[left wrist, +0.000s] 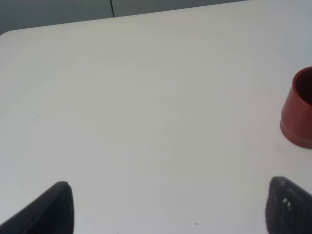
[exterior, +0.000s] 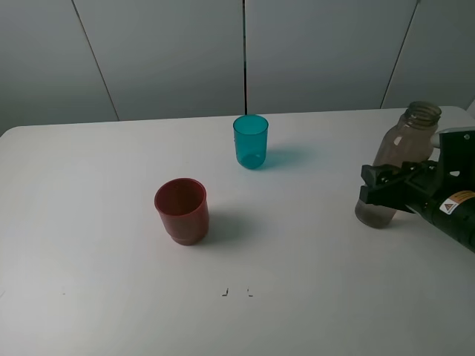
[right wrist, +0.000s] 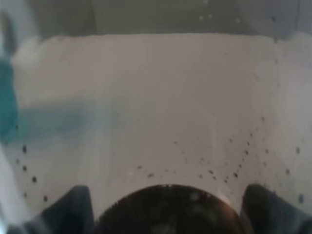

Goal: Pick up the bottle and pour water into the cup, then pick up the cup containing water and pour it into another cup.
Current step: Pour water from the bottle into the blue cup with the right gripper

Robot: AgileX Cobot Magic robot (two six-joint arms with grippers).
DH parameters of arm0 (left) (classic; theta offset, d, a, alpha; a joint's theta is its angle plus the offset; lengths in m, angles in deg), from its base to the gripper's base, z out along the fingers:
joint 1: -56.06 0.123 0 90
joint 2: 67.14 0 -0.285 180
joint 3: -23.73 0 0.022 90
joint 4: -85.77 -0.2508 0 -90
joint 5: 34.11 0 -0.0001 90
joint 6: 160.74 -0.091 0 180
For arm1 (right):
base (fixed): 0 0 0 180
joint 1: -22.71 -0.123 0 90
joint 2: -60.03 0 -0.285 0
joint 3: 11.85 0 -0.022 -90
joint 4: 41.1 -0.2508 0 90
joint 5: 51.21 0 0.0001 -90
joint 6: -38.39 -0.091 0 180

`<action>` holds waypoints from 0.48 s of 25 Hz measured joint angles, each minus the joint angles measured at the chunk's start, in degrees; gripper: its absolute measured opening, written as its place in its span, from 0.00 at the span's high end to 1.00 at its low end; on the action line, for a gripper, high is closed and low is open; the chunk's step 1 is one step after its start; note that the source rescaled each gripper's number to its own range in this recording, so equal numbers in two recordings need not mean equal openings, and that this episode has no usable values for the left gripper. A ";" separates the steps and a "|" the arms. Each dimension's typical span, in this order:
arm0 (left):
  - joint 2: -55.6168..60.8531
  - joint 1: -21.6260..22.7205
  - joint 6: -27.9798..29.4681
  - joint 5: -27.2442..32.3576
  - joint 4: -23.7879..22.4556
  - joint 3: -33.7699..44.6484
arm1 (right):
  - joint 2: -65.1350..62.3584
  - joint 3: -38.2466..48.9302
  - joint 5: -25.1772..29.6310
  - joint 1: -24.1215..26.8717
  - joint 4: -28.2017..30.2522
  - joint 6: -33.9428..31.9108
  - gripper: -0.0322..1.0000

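The right claw (exterior: 382, 184) is clenched around the lower half of the grey-brown bottle (exterior: 401, 144). The bottle stands near the right edge of the white surface (exterior: 89, 222), with its open neck up. The teal cup (exterior: 251, 141) stands upright towards the far middle, well apart from the bottle. The red cup (exterior: 181, 210) stands upright nearer, to the left of the teal cup and apart from it. The left claw (left wrist: 170, 209) hangs released above the bare surface, with nothing between its fingers.
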 joint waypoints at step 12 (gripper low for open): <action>0.00 0.00 0.00 0.00 0.00 0.00 | 0.00 0.00 -0.04 0.00 -0.35 -0.47 0.96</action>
